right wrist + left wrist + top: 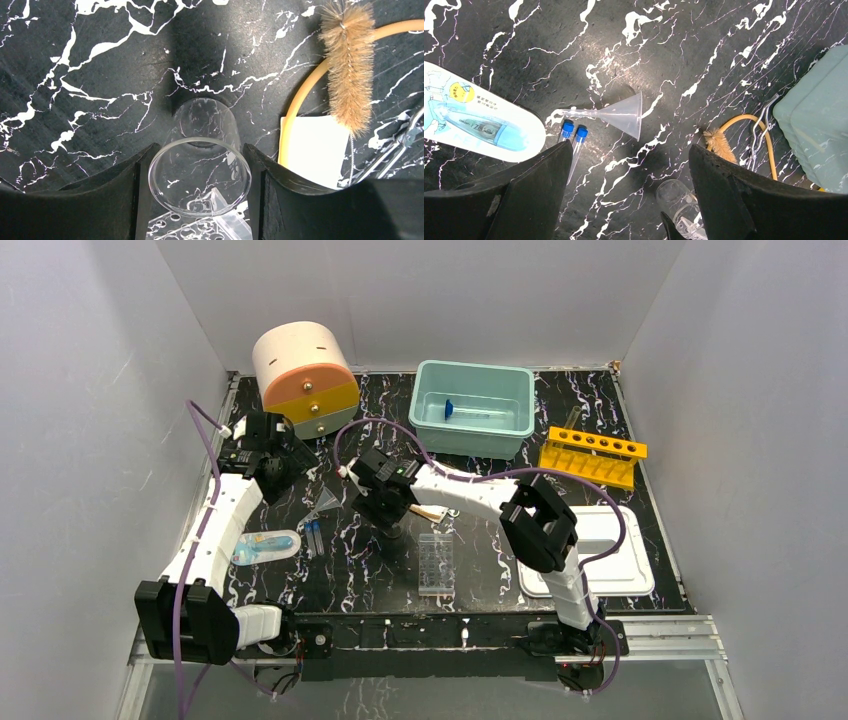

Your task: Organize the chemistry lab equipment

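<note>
**pipette_pete:** So what was the right gripper (199, 150) doing in that shot?

**benchgoblin:** It had both pads snug against the little beaker (200, 172), 1 on each side of the rim, so it was clamped on it. The beaker stood upright near the middle of the table (490, 560). Couldn't tell if it was off the surface.

**pipette_pete:** And the left gripper (630, 150)?

**benchgoblin:** Jaws spread wide with nothing between them. It hung over the table at about 10 o'clock from the beaker in the top view.

**pipette_pete:** Rest of the gear?

**benchgoblin:** Going from the beaker:
- The clear funnel (624, 116) lay on its side at 10 o'clock.
- 2 blue-capped thin tubes (581, 135) lay side by side at 9.
- The clear well plate (435, 562) sat close by at 4 o'clock.
- The tan-looped tag (312, 150), a bristle brush (350, 65) and the metal tongs (397, 145) were bunched at 2 o'clock.
- The blue-footed cylinder (452, 410) lay inside the teal bin (473, 368) at 1 o'clock, well apart from everything else.
</note>
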`<state>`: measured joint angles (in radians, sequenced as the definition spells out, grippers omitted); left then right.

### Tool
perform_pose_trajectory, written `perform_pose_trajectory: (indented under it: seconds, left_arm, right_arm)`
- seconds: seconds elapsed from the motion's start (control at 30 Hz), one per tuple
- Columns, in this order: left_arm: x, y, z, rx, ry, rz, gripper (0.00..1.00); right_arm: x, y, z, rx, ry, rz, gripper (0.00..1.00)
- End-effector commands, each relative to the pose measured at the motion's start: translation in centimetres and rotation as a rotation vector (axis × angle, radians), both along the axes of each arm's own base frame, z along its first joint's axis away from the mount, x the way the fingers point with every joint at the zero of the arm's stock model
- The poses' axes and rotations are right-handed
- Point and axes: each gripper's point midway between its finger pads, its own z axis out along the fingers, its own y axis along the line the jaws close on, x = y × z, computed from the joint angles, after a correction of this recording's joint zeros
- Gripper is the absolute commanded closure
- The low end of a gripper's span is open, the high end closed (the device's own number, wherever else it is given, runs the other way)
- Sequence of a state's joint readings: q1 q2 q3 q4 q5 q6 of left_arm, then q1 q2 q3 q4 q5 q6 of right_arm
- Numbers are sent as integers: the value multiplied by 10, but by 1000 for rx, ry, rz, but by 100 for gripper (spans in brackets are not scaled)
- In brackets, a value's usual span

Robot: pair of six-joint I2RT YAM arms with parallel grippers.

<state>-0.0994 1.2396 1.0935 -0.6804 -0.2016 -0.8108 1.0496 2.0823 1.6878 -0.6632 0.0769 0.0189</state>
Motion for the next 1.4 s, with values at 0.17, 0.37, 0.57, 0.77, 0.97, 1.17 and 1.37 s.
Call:
perform_pose_trajectory:
  seconds: [0.17, 0.37, 0.57, 0.77, 0.97, 1.17, 1.37]
  left_arm:
    - [11, 8, 23, 35, -76, 10, 15]
    - [15, -2, 23, -1, -93, -40, 13]
    - [18, -8, 24, -26, -107, -66, 12]
    - [23, -18, 27, -62, -131, -111, 12]
    - [30, -31, 28, -106, -143, -170, 12]
    - [32, -40, 25, -139, -131, -208, 12]
    - [36, -43, 24, -145, -122, -225, 12]
  right_arm:
    - [17, 19, 67, 117, -101, -8, 46]
    - [33, 23, 123, 307, -161, -20, 46]
    - [84, -10, 198, 475, -271, -146, 46]
    - [150, -79, 260, 576, -418, -343, 45]
    - [200, -125, 246, 508, -406, -499, 45]
    - [235, -131, 199, 413, -317, -594, 45]
    - [251, -113, 159, 365, -214, -582, 46]
